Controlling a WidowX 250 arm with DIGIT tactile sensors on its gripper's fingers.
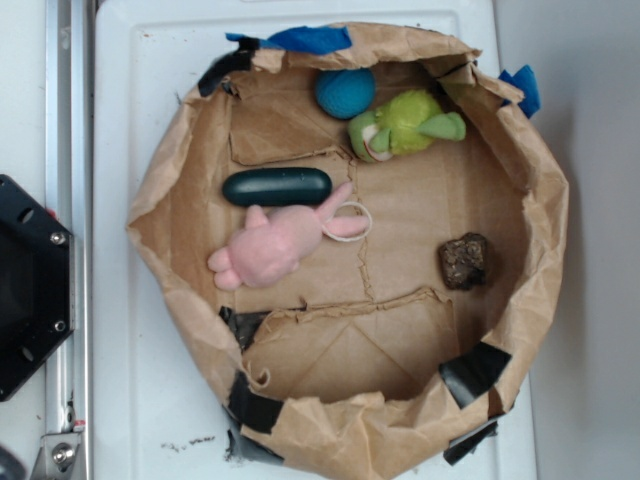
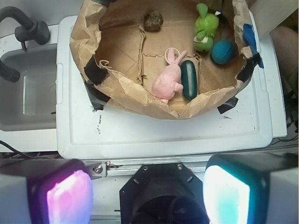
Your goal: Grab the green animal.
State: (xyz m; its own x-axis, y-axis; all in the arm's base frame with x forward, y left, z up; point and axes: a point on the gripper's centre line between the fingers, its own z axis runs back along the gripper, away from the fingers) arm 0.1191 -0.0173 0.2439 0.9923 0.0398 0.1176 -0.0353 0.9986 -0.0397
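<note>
The green animal (image 1: 405,126), a small fuzzy lime-green plush with darker green limbs, lies at the back right of a round brown paper basin (image 1: 160,190), next to a blue ball (image 1: 345,92). In the wrist view the green animal (image 2: 205,27) is far off, at the top right. My gripper (image 2: 146,193) is open and empty, its two glowing pads wide apart at the bottom of the wrist view, well outside the basin and above the black robot base. The gripper is out of the exterior view.
In the basin lie a pink plush bunny (image 1: 275,245), a dark green oblong capsule (image 1: 277,186) and a brown lumpy object (image 1: 464,261). The basin's paper wall (image 2: 140,95) stands between gripper and toys. A sink (image 2: 28,88) is at the front; the black base (image 1: 25,285) is left.
</note>
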